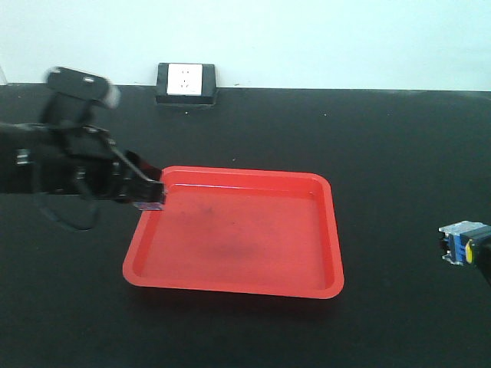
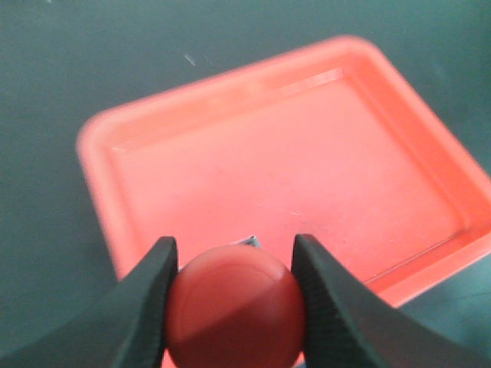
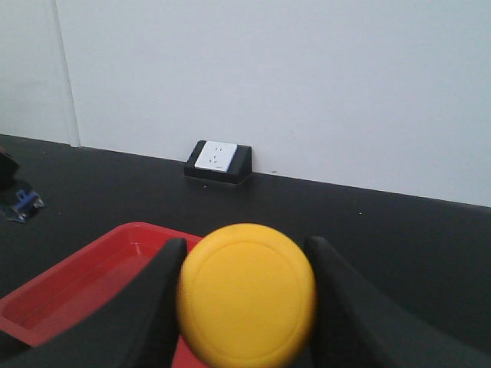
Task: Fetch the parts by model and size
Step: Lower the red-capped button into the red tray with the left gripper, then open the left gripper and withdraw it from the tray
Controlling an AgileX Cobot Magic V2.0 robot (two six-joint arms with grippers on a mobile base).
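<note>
Left jaws pinch the red switch [image 2: 234,307], lower centre; right jaws pinch the yellow switch [image 3: 247,291]. Light, rigid plastic (slick caps); I'd grip the square bases.

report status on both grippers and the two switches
Left gripper shut on red switch, over the red tray at its left edge. Right gripper shut on yellow switch, well clear of it. Nothing in the way.

Red-capped push-button switch [image 2: 234,307], round mushroom cap, clamped between the left gripper [image 2: 234,247] fingers above the red tray [image 1: 230,282] at its far left corner, yellow-capped push-button switch [image 3: 245,295], blue-grey base, clamped in the right gripper [image 3: 245,245] near the black table [image 1: 383,153] right edge, well apart from the tray
</note>
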